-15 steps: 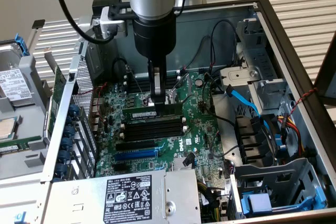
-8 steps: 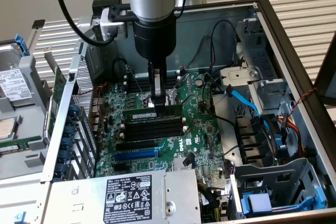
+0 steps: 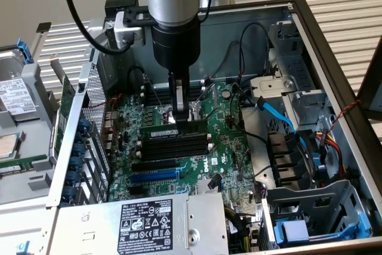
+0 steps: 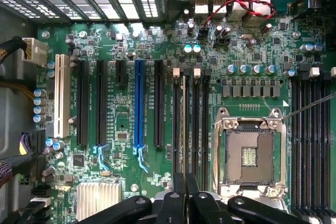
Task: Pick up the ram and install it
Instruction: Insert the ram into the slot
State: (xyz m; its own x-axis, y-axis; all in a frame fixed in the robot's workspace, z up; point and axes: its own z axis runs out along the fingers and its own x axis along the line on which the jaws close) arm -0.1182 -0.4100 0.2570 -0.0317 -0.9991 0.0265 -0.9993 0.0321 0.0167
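The ram (image 3: 174,130), a dark-green stick with a small white label, is held on its long edge just above the black memory slots (image 3: 174,146) in the middle of the motherboard. My gripper (image 3: 179,116) reaches straight down from the arm and is shut on the ram's upper edge near its middle. The stick is not yet seated in a slot. In the wrist view my gripper (image 4: 185,196) hangs over the bank of black memory slots (image 4: 199,124), whose white end clips are at the far end.
A long blue slot (image 3: 154,176) (image 4: 138,103) lies beside the memory bank. The bare processor socket (image 4: 249,156) sits on the other side, with more black slots (image 4: 310,140) past it. A grey power supply (image 3: 149,225), blue cables (image 3: 280,117) and a drive cage (image 3: 310,219) crowd the case.
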